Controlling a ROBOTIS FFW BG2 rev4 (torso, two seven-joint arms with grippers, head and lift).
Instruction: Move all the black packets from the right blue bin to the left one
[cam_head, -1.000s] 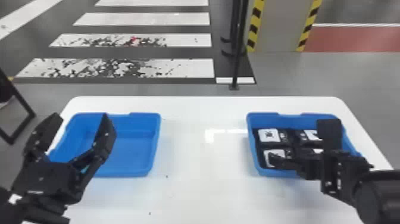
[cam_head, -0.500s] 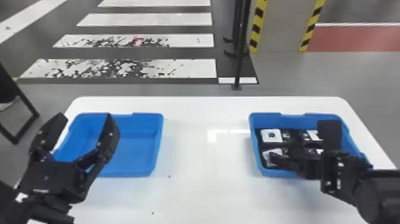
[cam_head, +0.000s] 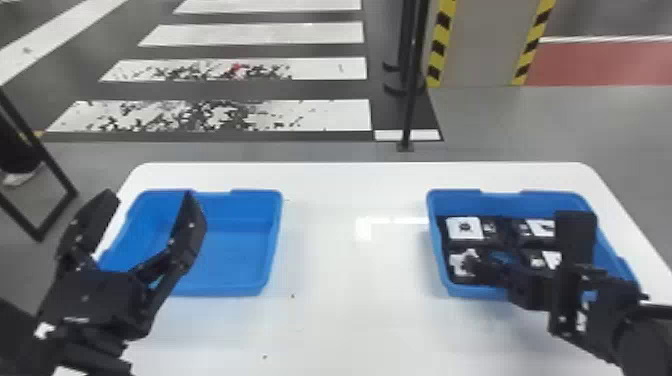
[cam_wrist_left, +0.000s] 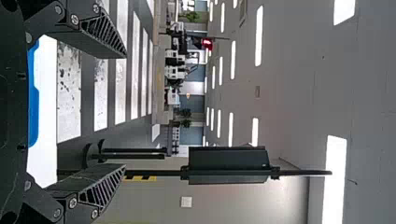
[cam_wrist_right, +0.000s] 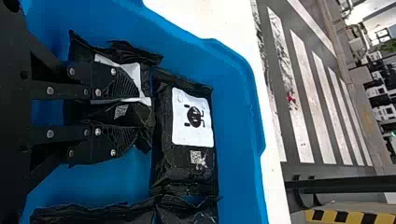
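Your transfer looks unstarted: black packets (cam_head: 465, 228) await in right blue bin (cam_head: 452, 193), left blue bin (cam_head: 235, 252) their goal. Right gripper (cam_wrist_right: 138, 110) pinches near-left packet (cam_wrist_right: 120, 112); left gripper (cam_head: 150, 195) hangs spread.

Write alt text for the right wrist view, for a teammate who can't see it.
The right claw grips a crumpled black packet inside the right blue bin. Beside it lies a second packet with a bug-like print on its white label, and more black packets lie nearby; beyond are the white table and striped floor.
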